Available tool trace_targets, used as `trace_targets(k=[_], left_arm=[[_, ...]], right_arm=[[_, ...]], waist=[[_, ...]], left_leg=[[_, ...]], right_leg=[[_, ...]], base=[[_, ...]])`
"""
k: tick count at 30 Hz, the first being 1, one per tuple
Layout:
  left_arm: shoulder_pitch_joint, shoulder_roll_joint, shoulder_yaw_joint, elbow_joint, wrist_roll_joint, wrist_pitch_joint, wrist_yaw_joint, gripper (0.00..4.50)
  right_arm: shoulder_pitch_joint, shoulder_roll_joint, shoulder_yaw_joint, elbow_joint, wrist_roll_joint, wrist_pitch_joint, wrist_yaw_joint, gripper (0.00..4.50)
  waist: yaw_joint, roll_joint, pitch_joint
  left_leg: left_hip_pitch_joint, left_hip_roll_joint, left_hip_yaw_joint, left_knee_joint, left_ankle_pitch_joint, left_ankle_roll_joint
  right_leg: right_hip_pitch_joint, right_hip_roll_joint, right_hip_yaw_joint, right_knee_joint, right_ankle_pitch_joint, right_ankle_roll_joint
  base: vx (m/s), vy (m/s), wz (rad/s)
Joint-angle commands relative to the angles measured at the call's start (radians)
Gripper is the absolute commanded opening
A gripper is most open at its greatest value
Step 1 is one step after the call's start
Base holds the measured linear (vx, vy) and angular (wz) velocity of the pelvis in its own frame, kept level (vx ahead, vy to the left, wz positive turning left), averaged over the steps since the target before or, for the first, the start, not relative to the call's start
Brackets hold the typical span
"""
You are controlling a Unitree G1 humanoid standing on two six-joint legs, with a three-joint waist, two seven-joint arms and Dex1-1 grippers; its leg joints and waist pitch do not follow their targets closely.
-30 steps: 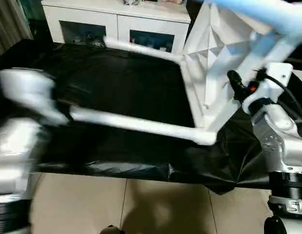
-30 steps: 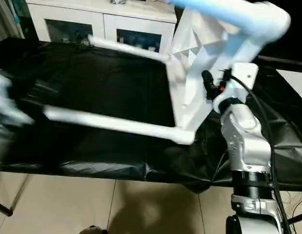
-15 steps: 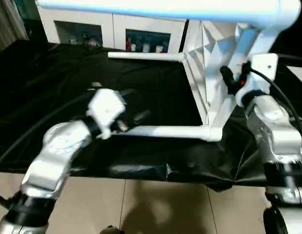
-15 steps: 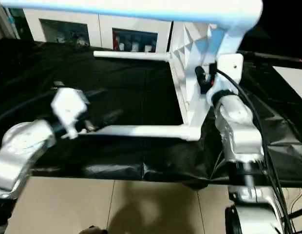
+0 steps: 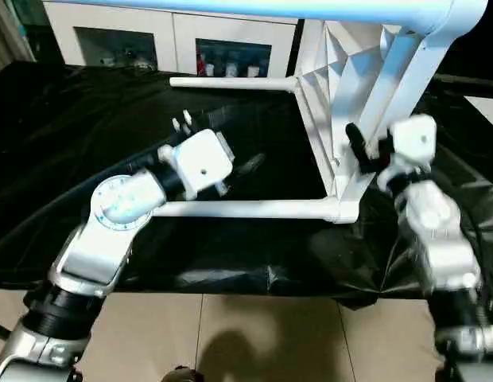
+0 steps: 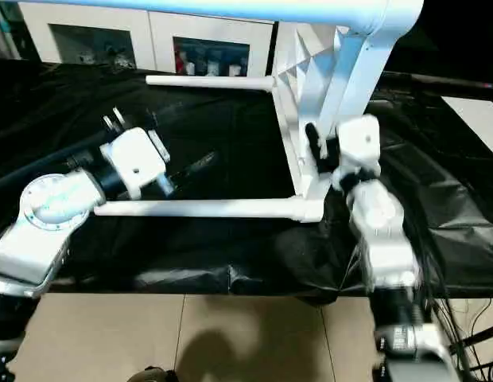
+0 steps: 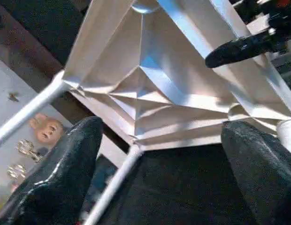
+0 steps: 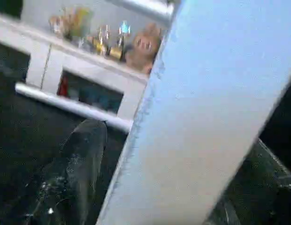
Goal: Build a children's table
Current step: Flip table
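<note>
Two glass-fronted cabinet point(image 5: 175, 40) compartments hold small items, perhaps figurines point(image 5: 230, 68).

The left arm reached forward with its elbow bent, and the left claw point(image 7: 159, 164) stood with its black fingers point(image 7: 61, 173) wide apart. The right forearm rose upright, its claw point(image 5: 359, 147) seemingly open, though partly hidden.

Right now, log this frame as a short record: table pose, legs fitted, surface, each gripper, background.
table pose: children's table on its side, ribbed underside facing the left arm
legs fitted: four legs in the corner sockets
surface: black sheet
left gripper: open, holding nothing, pointing at the underside
right gripper: by the tabletop's near edge above the lower corner; grip unclear
background: white cabinet
</note>
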Motion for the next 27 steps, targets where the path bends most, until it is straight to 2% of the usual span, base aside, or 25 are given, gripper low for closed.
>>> trace_targets(k=[1,4,6,8,9,10,15,16,18,19,20,22,27], left_arm=[[-0.008,0.003,0.011,-0.001,0.039,-0.041,0.043,4.50],[-0.019,0.007,0.019,0.004,0.101,-0.122,0.106,4.50],[-0.040,0.004,0.034,0.000,0.137,-0.153,0.149,4.50],[-0.044,0.003,0.037,0.003,0.142,-0.160,0.156,4.50],[-0.049,0.002,0.039,0.008,0.151,-0.161,0.167,4.50],[-0.056,-0.001,0.045,0.016,0.153,-0.163,0.176,4.50],[-0.104,0.007,0.067,0.042,0.169,-0.159,0.199,4.50],[-0.126,0.023,0.074,0.055,0.200,-0.171,0.222,4.50],[-0.139,0.032,0.080,0.066,0.224,-0.179,0.242,4.50],[-0.173,0.052,0.089,0.097,0.282,-0.195,0.290,4.50],[-0.175,0.053,0.089,0.098,0.286,-0.195,0.292,4.50],[-0.223,0.077,0.094,0.139,0.381,-0.176,0.365,4.50],[-0.295,0.098,0.098,0.215,0.406,-0.169,0.386,4.50]], right_arm=[[0.035,0.004,-0.004,-0.060,-0.023,-0.077,-0.009,3.98],[0.101,0.007,0.029,-0.117,-0.061,-0.177,-0.006,3.98],[0.137,0.017,0.045,-0.149,-0.086,-0.232,-0.019,3.98],[0.141,0.021,0.046,-0.147,-0.090,-0.250,-0.022,3.98],[0.142,0.027,0.045,-0.146,-0.093,-0.264,-0.026,3.98],[0.142,0.033,0.045,-0.145,-0.095,-0.281,-0.029,3.98],[0.134,0.045,0.051,-0.142,-0.104,-0.315,-0.024,3.98],[0.132,0.047,0.057,-0.142,-0.098,-0.313,-0.011,3.98],[0.130,0.047,0.064,-0.140,-0.097,-0.313,-0.001,3.98],[0.128,0.044,0.083,-0.131,-0.111,-0.316,0.011,3.98],[0.128,0.045,0.084,-0.131,-0.111,-0.316,0.012,3.98],[0.123,0.048,0.109,-0.118,-0.124,-0.308,0.032,3.98],[0.117,0.068,0.150,-0.114,-0.122,-0.308,0.079,3.98]], waist=[[0.004,0.013,-0.068],[0.004,0.011,-0.065],[0.003,0.014,-0.063],[-0.002,0.013,-0.062],[-0.003,0.016,-0.061],[-0.003,0.017,-0.060],[-0.002,0.019,-0.060],[-0.002,0.017,-0.060],[-0.002,0.019,-0.061],[-0.003,0.016,-0.061],[-0.003,0.017,-0.061],[-0.002,0.015,-0.062],[0.002,0.016,-0.064]], left_leg=[[0.049,0.065,-0.038,-0.066,-0.171,-0.012],[0.050,0.067,-0.039,-0.070,-0.218,-0.020],[0.049,0.068,-0.042,-0.073,-0.238,-0.026],[0.050,0.068,-0.043,-0.076,-0.269,-0.032],[0.049,0.068,-0.044,-0.079,-0.284,-0.038],[0.054,0.069,-0.043,-0.078,-0.305,-0.044],[0.056,0.067,-0.043,-0.080,-0.329,-0.053],[0.056,0.068,-0.043,-0.081,-0.331,-0.053],[0.055,0.067,-0.045,-0.080,-0.328,-0.052],[0.054,0.067,-0.044,-0.079,-0.322,-0.049],[0.054,0.067,-0.044,-0.078,-0.321,-0.047],[0.053,0.066,-0.043,-0.076,-0.309,-0.040],[0.052,0.066,-0.044,-0.074,-0.269,-0.028]], right_leg=[[0.021,-0.052,0.031,-0.053,0.143,-0.177],[0.020,-0.054,0.033,-0.060,0.092,-0.162],[0.018,-0.053,0.032,-0.062,0.062,-0.159],[0.016,-0.053,0.033,-0.064,0.025,-0.157],[0.015,-0.055,0.032,-0.067,-0.004,-0.157],[0.011,-0.054,0.034,-0.069,-0.025,-0.157],[0.005,-0.052,0.035,-0.070,-0.043,-0.158],[0.005,-0.052,0.034,-0.071,-0.045,-0.157],[0.006,-0.052,0.034,-0.069,-0.037,-0.151],[0.006,-0.052,0.034,-0.069,-0.032,-0.152],[0.005,-0.052,0.034,-0.070,-0.031,-0.151],[0.006,-0.053,0.035,-0.069,-0.027,-0.152],[0.007,-0.054,0.033,-0.061,0.028,-0.173]], base=[[0.000,0.000,0.00],[0.000,0.000,0.00],[0.000,0.000,0.00],[0.000,0.000,0.00],[0.000,0.000,0.00],[0.000,0.000,0.00],[0.000,0.000,0.00],[0.000,0.000,0.00],[0.000,0.000,0.00],[0.000,0.000,0.00],[0.000,0.000,0.00],[0.000,0.000,0.00],[0.000,0.000,0.00]])
